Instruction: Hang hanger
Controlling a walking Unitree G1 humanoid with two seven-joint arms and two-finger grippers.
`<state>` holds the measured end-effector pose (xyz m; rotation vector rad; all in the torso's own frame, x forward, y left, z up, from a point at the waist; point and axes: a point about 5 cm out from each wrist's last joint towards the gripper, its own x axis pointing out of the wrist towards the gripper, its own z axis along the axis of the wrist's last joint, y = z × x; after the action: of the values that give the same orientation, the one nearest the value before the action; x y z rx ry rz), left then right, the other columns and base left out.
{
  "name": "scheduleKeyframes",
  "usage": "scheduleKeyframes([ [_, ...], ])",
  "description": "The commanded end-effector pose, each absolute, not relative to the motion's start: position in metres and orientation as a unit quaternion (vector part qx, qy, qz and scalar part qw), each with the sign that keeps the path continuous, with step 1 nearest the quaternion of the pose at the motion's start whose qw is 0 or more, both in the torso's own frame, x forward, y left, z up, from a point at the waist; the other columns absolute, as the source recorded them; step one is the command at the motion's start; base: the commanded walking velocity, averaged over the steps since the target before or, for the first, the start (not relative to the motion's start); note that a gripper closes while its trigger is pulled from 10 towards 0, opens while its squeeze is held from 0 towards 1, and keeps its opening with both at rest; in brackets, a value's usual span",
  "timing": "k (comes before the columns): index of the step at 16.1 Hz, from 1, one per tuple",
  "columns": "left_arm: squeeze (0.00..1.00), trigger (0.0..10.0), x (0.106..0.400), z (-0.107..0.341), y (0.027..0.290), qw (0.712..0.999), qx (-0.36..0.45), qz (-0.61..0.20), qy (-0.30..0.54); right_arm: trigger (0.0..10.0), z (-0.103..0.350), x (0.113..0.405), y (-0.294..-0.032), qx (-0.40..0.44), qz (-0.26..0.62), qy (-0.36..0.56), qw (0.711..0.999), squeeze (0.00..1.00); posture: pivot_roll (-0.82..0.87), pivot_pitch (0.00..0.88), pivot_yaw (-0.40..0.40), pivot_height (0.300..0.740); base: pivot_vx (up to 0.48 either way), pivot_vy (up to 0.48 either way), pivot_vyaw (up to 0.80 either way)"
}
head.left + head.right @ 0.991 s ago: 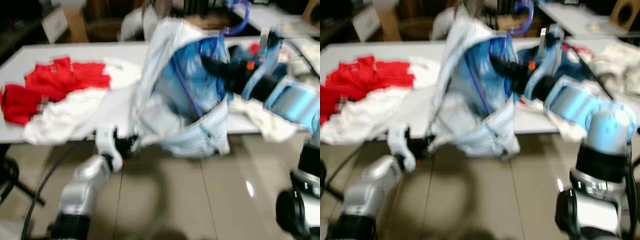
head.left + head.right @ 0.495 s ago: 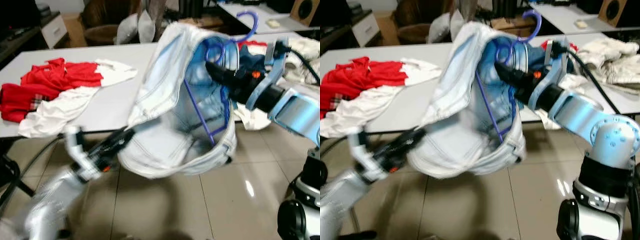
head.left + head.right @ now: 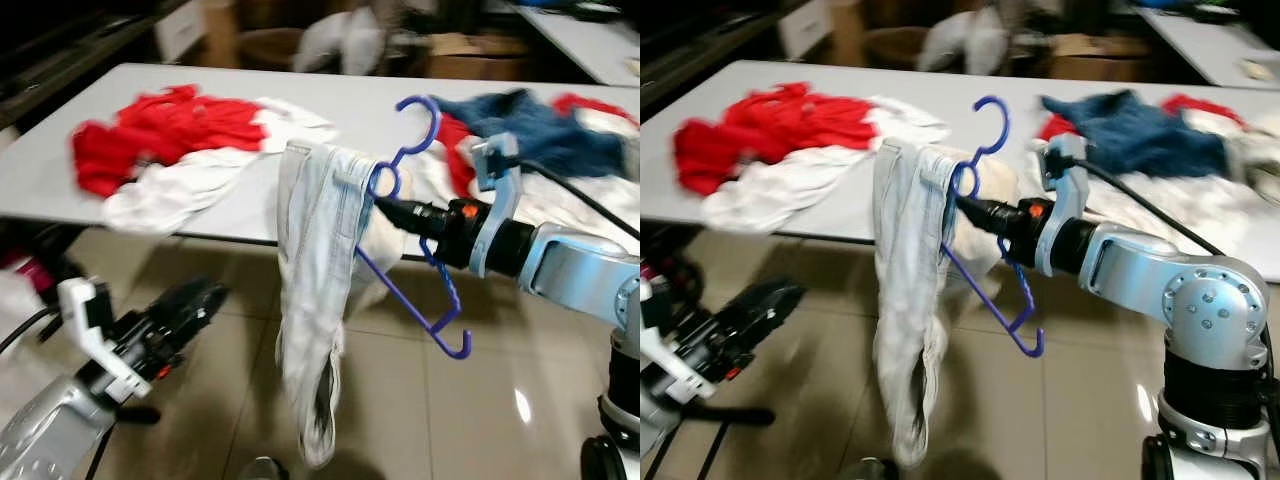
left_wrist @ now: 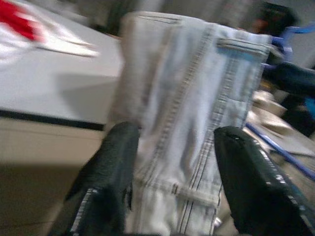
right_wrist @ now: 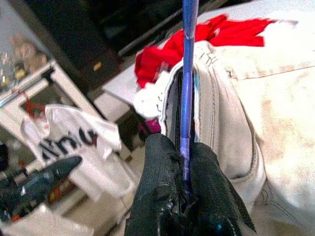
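1. The pale jeans (image 3: 315, 300), bunched wide around the frame half a second ago, now hang straight down in a long fold from the blue hanger (image 3: 415, 215).
2. The right gripper (image 3: 392, 210) has its fingers (image 5: 170, 196) clamped on the hanger wire, holding it out in front of the counter (image 3: 240, 205).
3. The left gripper (image 3: 185, 310) has let the cloth go and drawn back low; its fingers (image 4: 110, 167) stand open.
4. The garment seems loaded, though blur hides how securely; finding a rail is what remains.
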<state>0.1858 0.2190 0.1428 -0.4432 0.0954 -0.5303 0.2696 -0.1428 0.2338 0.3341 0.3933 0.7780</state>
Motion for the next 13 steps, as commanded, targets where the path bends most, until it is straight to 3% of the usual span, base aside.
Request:
scheduleKeyframes([
  [1, 1.0, 10.0, 0.185, 0.147, 0.222, 0.95, -0.196, -0.241, 0.035, 10.0, 0.242, 0.267, -0.143, 0.149, 0.385, 0.167, 0.896, 0.0, -0.09, 0.0, 0.031, 0.74, 0.0, 0.0, 0.8],
  [4, 1.0, 10.0, 0.184, 0.149, 0.22, 0.965, -0.157, -0.208, 0.018, 10.0, 0.234, 0.264, -0.142, 0.131, 0.413, 0.124, 0.893, 0.0, -0.07, 0.0, 0.008, 0.74, 0.0, 0.0, 0.78],
  [9, 1.0, 10.0, 0.19, 0.155, 0.213, 0.963, -0.134, -0.232, 0.014, 10.0, 0.229, 0.261, -0.145, 0.131, 0.43, 0.078, 0.89, 0.0, -0.07, 0.0, 0.02, 0.74, 0.0, 0.0, 0.7],
  [13, 1.0, 10.0, 0.205, 0.154, 0.19, 0.963, -0.111, -0.244, 0.021, 10.0, 0.215, 0.25, -0.144, 0.102, 0.456, 0.065, 0.882, 0.0, -0.08, 0.0, 0.036, 0.74, 0.0, 0.0, 0.78],
])
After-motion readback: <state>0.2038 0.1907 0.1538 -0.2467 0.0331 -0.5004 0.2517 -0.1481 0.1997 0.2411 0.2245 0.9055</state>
